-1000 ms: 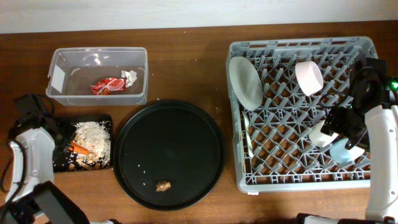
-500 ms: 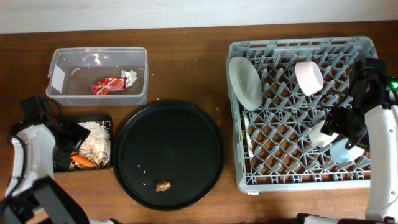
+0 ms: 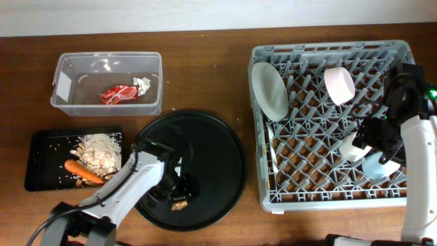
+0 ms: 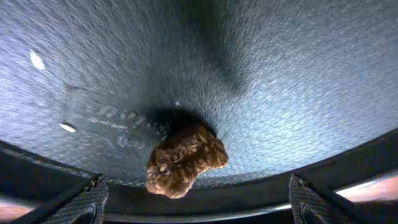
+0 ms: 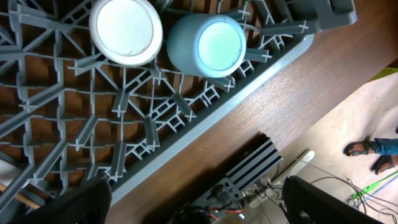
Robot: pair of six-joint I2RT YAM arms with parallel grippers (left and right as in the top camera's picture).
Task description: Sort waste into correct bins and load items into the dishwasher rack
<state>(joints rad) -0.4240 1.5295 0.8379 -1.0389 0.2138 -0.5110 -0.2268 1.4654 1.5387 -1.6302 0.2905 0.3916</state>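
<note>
Looking down from overhead, I see my left arm (image 3: 116,188) laid low from 7 o'clock, angled in toward the middle of the bench (image 3: 205,68), its wrist tipped over the near edge of the large round black tray (image 3: 212,150). The left claw (image 3: 176,197) hangs right over the small brown lump (image 3: 179,203), which sits at the tray's 6 o'clock, just inside the rim. On the left wrist camera the fingertips (image 4: 81,202) stand wide apart at the bottom corners with the lump between them and apart from both, so that claw is spread and carrying nothing.

My right arm (image 3: 422,143) runs up the bench's right edge from 5 o'clock and bends back inward over the dishwasher rack (image 3: 328,48). The right claw (image 3: 381,143) points down by the cream cup (image 3: 353,147) and small light-blue cup (image 3: 377,166), side by side near the rack's 4 o'clock corner; its fingers are parted too, gripping nothing.

At 10 o'clock the red wrapper (image 3: 119,93) and crumpled paper (image 3: 143,84) lie in the clear tub (image 3: 109,55); at 8 o'clock the carrot (image 3: 83,169) and crumbs (image 3: 101,149) lie in the shallow black tray (image 3: 41,160).
</note>
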